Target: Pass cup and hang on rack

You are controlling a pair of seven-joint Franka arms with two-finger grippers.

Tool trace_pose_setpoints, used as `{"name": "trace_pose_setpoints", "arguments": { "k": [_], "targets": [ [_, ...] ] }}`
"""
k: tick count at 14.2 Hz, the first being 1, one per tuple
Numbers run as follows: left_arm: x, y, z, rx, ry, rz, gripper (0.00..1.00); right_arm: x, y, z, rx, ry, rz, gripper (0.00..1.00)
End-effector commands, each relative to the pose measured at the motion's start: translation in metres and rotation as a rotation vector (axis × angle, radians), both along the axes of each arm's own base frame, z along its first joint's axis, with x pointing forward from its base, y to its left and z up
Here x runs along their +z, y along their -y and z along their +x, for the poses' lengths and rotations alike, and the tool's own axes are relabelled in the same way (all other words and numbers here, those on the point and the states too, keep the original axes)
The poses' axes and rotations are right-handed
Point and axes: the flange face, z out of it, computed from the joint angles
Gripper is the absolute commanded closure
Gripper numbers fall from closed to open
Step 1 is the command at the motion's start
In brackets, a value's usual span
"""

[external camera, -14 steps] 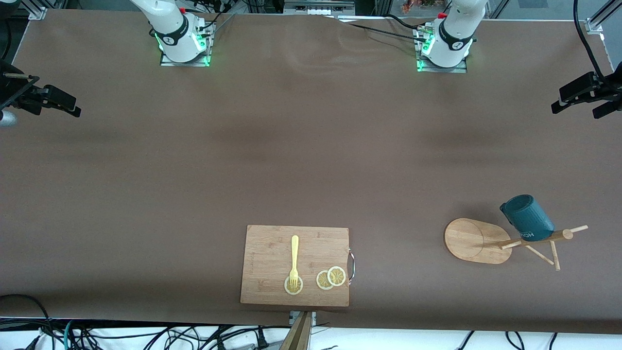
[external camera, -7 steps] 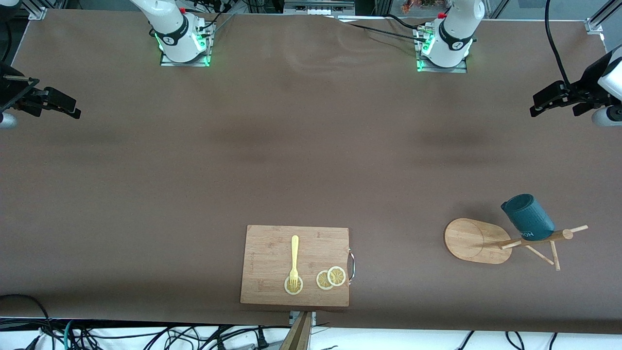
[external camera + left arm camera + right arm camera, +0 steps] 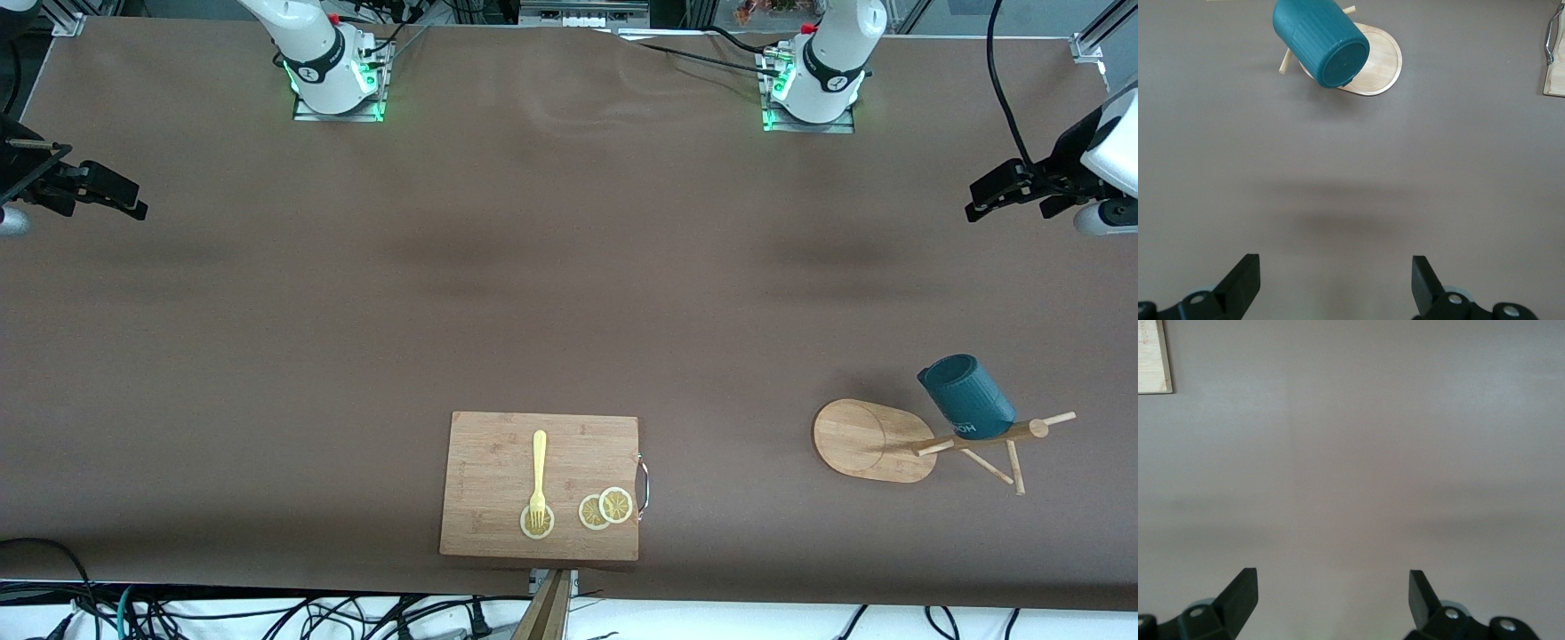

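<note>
The right tool [image 3: 133,203] hangs over the surface [image 3: 498,293] at the right arm's end, fingers spread wide, holding nothing. Near the front edge lies a cutting board [image 3: 498,453] with a fork [image 3: 539,476] and lemon slices [image 3: 605,508]. Toward the left arm's end stands the rack [image 3: 867,440], the cup [image 3: 965,397] hanging on one of its pegs. The left tool [image 3: 982,203] hangs over that end, fingers spread, empty.

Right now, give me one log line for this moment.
cup: hung on rack | left gripper: open, empty, over bare table | right gripper: open, empty, waiting | phase: cup hung
</note>
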Motion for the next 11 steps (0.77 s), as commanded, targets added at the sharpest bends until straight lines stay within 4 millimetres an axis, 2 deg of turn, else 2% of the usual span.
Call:
{"name": "trace_pose_setpoints", "arguments": {
  "k": [1,3,4,11],
  "targets": [
    [0.008,0.006,-0.007,-0.012,0.033,0.026,0.00,0.007,-0.002,-0.001,-0.007,0.008,0.012,0.00],
    [0.016,0.012,-0.006,-0.023,0.047,0.026,0.00,0.005,-0.002,0.002,-0.007,0.013,0.013,0.00],
    [0.016,0.022,-0.006,-0.038,0.047,0.025,0.00,0.006,-0.002,0.002,-0.007,0.015,0.013,0.00],
    [0.018,0.030,-0.006,-0.029,0.050,0.011,0.00,0.005,-0.005,0.002,-0.001,0.013,0.013,0.00]
  ]
}}
